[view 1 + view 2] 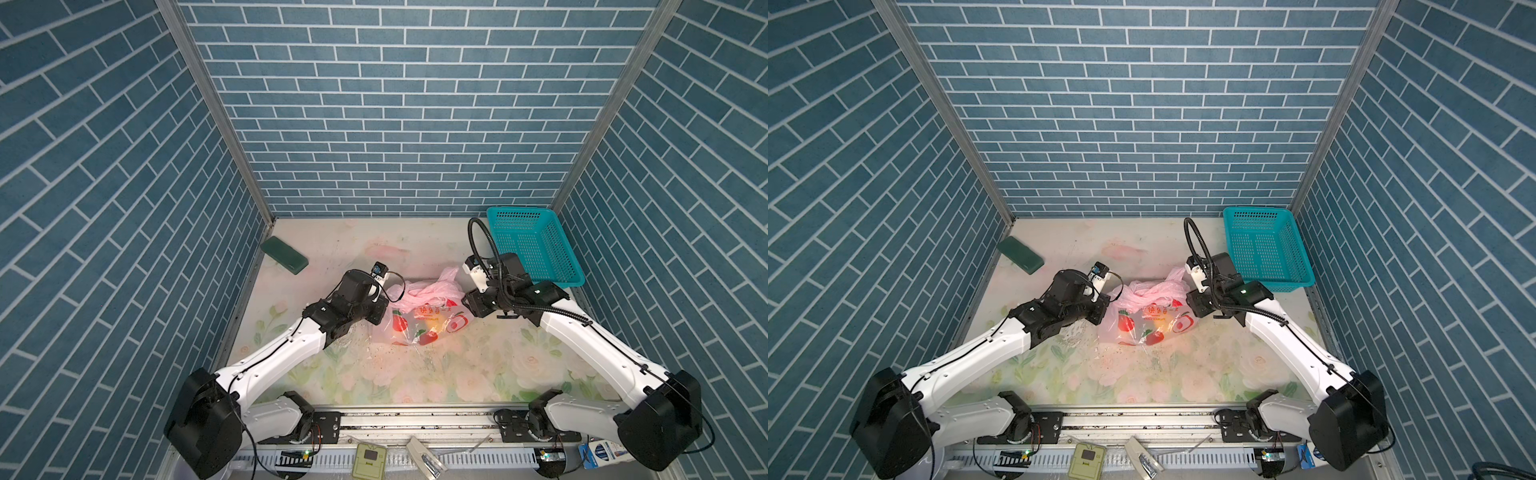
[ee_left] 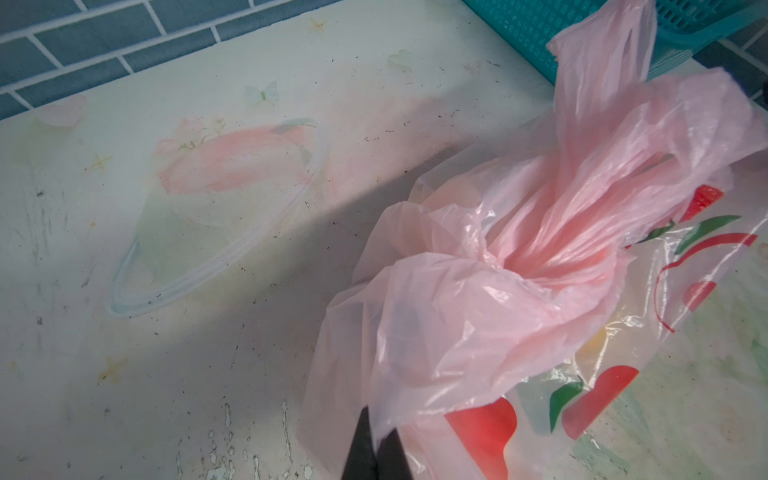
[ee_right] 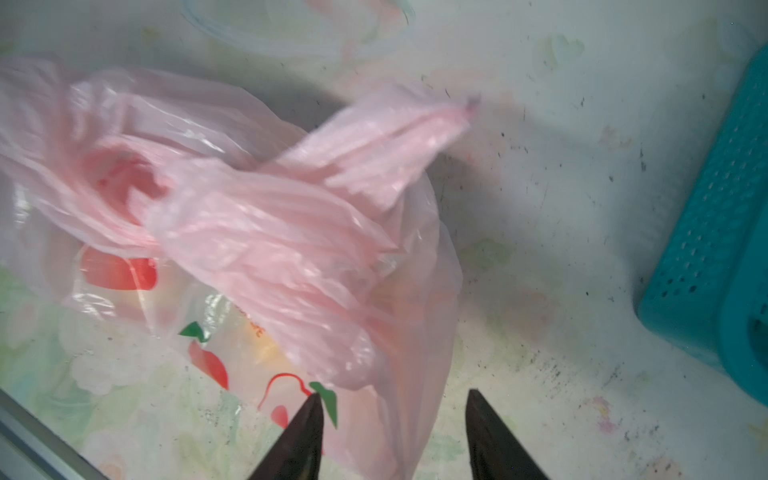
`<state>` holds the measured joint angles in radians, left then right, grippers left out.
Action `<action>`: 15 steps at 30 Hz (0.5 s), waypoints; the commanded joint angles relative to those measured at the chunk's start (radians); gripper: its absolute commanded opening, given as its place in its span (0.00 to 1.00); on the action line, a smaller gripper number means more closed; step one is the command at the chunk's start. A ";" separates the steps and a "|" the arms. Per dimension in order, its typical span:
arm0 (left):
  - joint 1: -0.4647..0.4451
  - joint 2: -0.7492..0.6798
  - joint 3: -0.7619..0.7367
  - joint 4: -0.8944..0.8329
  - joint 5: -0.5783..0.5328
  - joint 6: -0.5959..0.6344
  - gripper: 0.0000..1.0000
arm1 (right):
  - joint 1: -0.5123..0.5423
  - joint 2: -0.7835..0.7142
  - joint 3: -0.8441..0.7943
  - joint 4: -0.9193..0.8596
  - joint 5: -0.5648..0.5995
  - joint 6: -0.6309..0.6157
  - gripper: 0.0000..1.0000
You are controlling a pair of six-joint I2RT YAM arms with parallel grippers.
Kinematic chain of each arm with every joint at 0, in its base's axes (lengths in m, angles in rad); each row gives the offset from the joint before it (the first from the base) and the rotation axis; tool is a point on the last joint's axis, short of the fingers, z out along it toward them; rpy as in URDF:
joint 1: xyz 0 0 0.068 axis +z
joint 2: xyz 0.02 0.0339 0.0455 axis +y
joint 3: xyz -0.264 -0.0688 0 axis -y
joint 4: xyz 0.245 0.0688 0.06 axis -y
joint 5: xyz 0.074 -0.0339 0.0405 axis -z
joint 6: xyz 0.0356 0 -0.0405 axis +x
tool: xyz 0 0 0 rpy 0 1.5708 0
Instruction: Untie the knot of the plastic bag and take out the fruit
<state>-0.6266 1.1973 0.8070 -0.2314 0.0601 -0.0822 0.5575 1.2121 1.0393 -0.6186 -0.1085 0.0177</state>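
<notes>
The plastic bag is thin, shiny and crinkly, and I can see through it. My left claw is smooth, dull black. The teal basket is hard plastic full of little holes. The table looks dull, scratched and speckled. The green block looks dull too.

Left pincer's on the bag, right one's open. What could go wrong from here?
1. The left pincer is shut on thin film near the knot; a one-sided pull may cinch it tighter or tear the plastic bag.
2. The right pincer is open, gripping nothing, so the bag may slide instead of loosening.
3. The teal basket sits close by the right arm; a wide swing might knock it.
</notes>
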 commanded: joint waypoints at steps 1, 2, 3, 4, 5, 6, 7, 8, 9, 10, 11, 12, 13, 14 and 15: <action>0.007 -0.001 0.036 0.009 0.015 0.016 0.00 | 0.040 0.018 0.093 0.010 -0.039 -0.074 0.64; 0.005 -0.001 0.039 0.009 0.016 0.018 0.00 | 0.050 0.037 0.105 0.012 -0.040 -0.085 0.65; 0.005 -0.002 0.043 0.009 0.017 0.019 0.00 | 0.061 0.058 0.118 0.020 -0.037 -0.094 0.65; 0.005 -0.001 0.046 0.009 0.017 0.019 0.00 | 0.073 0.081 0.129 0.030 -0.042 -0.101 0.66; 0.005 -0.002 0.047 0.009 0.017 0.019 0.00 | 0.079 0.101 0.139 0.040 -0.048 -0.106 0.66; 0.004 -0.001 0.050 0.010 0.017 0.019 0.00 | 0.087 0.123 0.149 0.049 -0.052 -0.108 0.66; 0.004 -0.001 0.052 0.010 0.017 0.019 0.00 | 0.092 0.147 0.160 0.058 -0.053 -0.110 0.66; 0.004 -0.003 0.054 0.010 0.016 0.018 0.00 | 0.098 0.168 0.168 0.062 -0.054 -0.114 0.66; 0.004 -0.003 0.055 0.011 0.015 0.016 0.00 | 0.104 0.191 0.178 0.064 -0.048 -0.118 0.66; 0.005 -0.006 0.054 0.011 0.014 0.014 0.00 | 0.107 0.212 0.186 0.065 -0.036 -0.120 0.66; 0.004 -0.007 0.054 0.012 0.012 0.015 0.00 | 0.110 0.229 0.192 0.065 -0.028 -0.125 0.65; 0.004 -0.011 0.054 0.009 0.011 0.014 0.00 | 0.111 0.242 0.195 0.067 -0.016 -0.130 0.63; 0.005 -0.013 0.051 0.008 0.009 0.015 0.00 | 0.111 0.250 0.196 0.076 0.007 -0.130 0.57; 0.005 -0.016 0.049 0.006 0.007 0.016 0.00 | 0.111 0.254 0.196 0.083 0.015 -0.128 0.48; 0.005 -0.019 0.045 0.003 0.003 0.017 0.00 | 0.111 0.250 0.194 0.089 0.055 -0.129 0.38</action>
<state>-0.6266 1.1969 0.8337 -0.2279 0.0715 -0.0734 0.6659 1.4689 1.1790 -0.5537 -0.1177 -0.0826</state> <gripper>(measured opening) 0.044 0.424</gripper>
